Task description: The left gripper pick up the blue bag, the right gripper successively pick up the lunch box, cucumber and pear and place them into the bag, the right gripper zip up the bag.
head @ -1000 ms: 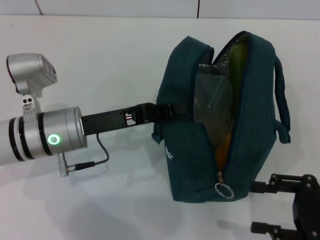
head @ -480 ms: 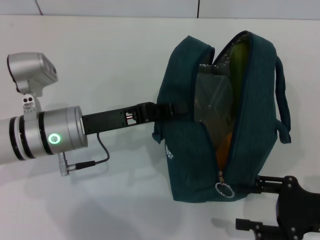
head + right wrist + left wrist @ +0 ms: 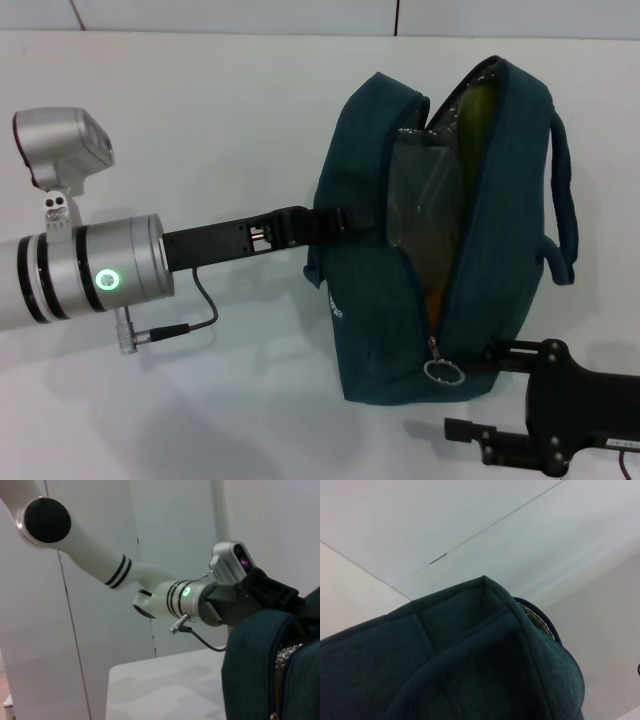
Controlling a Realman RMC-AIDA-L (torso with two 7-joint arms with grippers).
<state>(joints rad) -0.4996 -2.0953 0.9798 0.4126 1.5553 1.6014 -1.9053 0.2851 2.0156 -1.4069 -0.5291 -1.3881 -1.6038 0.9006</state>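
Bag: clamped at side panel by my left claw, held up so mouth stays agape for zipping. Inside, beyond left claw: lunch box, cucumber, pear sliver. Ring pull: at my right claw's upper finger, jaws apart. Change: right claw advanced from frame edge to pull; bag bottom nudged.

The right gripper has slid leftward to the bag's lower edge, its upper finger now seemingly at the zipper ring.
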